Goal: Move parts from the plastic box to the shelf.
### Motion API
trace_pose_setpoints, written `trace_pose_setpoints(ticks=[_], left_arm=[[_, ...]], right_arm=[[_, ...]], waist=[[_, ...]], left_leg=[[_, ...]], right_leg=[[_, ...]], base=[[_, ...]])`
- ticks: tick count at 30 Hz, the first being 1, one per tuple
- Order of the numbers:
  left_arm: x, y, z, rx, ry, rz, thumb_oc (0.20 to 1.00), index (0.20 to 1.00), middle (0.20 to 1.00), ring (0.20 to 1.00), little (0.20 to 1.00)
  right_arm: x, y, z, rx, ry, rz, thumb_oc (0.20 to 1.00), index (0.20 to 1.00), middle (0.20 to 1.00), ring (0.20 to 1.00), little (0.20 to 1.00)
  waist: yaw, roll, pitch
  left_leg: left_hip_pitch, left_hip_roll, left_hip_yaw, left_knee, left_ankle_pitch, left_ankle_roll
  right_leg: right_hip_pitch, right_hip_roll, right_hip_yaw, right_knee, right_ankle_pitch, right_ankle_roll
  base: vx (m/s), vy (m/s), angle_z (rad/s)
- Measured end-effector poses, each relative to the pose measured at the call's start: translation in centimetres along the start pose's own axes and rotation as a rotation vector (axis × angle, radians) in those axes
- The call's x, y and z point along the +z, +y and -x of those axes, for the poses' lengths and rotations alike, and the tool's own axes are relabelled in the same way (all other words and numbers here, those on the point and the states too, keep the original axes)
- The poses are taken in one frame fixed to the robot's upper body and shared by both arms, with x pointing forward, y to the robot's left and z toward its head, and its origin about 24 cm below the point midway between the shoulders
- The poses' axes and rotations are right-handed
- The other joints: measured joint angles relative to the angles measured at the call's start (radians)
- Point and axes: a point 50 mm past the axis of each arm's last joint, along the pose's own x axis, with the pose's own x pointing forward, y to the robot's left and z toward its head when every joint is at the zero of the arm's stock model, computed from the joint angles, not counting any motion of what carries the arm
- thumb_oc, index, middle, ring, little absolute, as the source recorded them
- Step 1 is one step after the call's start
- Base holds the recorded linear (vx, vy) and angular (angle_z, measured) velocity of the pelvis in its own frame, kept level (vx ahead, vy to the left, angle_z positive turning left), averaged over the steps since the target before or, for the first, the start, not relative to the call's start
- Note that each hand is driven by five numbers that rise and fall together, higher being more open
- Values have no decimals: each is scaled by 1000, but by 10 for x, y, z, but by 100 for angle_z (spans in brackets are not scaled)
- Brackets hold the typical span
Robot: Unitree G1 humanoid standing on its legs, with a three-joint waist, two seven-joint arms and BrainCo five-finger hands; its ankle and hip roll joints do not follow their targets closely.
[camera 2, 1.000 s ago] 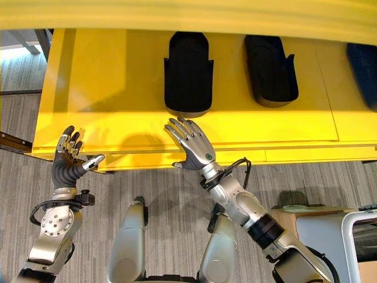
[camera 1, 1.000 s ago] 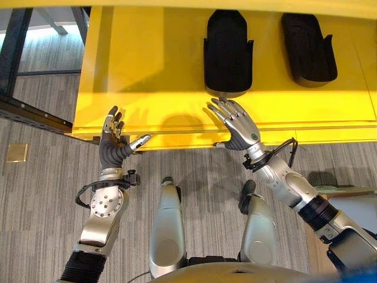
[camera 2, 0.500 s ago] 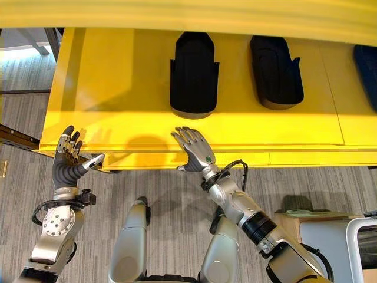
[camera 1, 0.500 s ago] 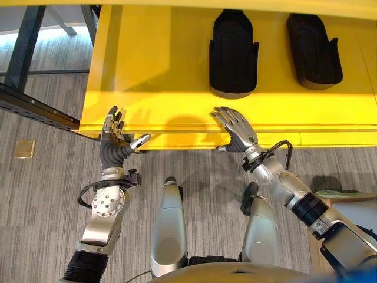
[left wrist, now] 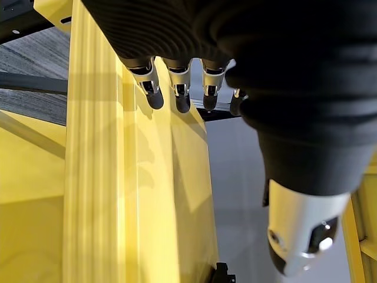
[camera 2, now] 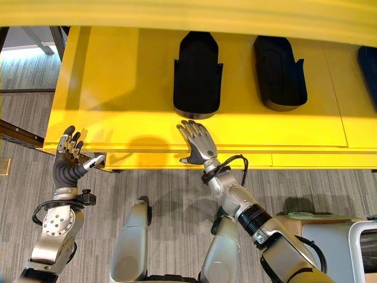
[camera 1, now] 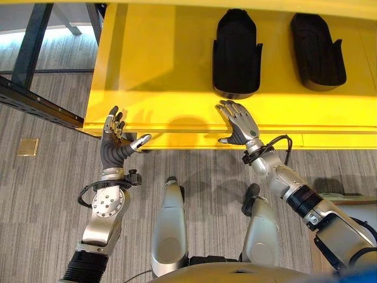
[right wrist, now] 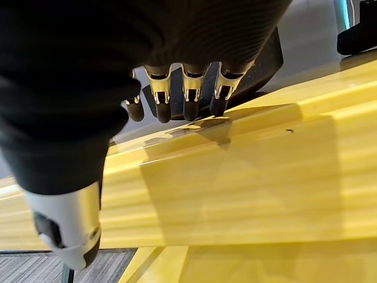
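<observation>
Grey striped carpet (camera 1: 41, 194) runs under the yellow shelf (camera 1: 159, 65), whose front lip crosses both eye views just ahead of my two hands. My right hand (camera 1: 240, 124) lies over that front edge, fingers (right wrist: 191, 103) straight and spread, palm down, gripping nothing — in its wrist view the dark tips hang just above the yellow surface and I can't tell whether they touch it. Directly beyond those fingertips sits a black moulded part (camera 1: 237, 53), long and rounded at the far end, lying flat on the shelf. A second black part (camera 1: 318, 50) of the same shape lies further out on the right hand's outer side, apart from the first. My left hand (camera 1: 115, 144) is raised at the shelf's front corner, upright, fingers loosely extended and thumb (camera 1: 140, 141) out to the side, empty; its wrist view shows the fingertips close beside the yellow lip. A dark metal frame (camera 1: 35, 103) stands off the left hand's outer side, and on the near side of it on the carpet is a small brass floor plate (camera 1: 27, 147). At the right eye view's edge there is a pale box rim (camera 2: 365, 247), low beside my right arm.
</observation>
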Motion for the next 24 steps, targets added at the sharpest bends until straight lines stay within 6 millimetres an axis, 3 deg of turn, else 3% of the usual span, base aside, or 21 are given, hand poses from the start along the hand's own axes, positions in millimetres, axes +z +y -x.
trace_pose_setpoints(ticks=[9, 24], left_arm=[[-1, 0, 1, 2, 5, 7, 1000, 1000, 1000, 1000, 1000], [-1, 1, 1, -3, 11, 15, 1000, 1000, 1000, 1000, 1000]], right_arm=[[-9, -4, -2, -21, 48, 16, 1000, 1000, 1000, 1000, 1000], [-19, -8, -5, -39, 90, 31, 1000, 1000, 1000, 1000, 1000]], waist=[[22, 10, 0], [21, 11, 0]], left_leg=[[-3, 0, -4, 4, 2, -3], [-18, -6, -7, 19, 1, 2]], right_leg=[[4, 1, -6, -4, 2, -2], [5, -1, -7, -17, 10, 5]], base=[[2, 0, 0], [-3, 3, 0]])
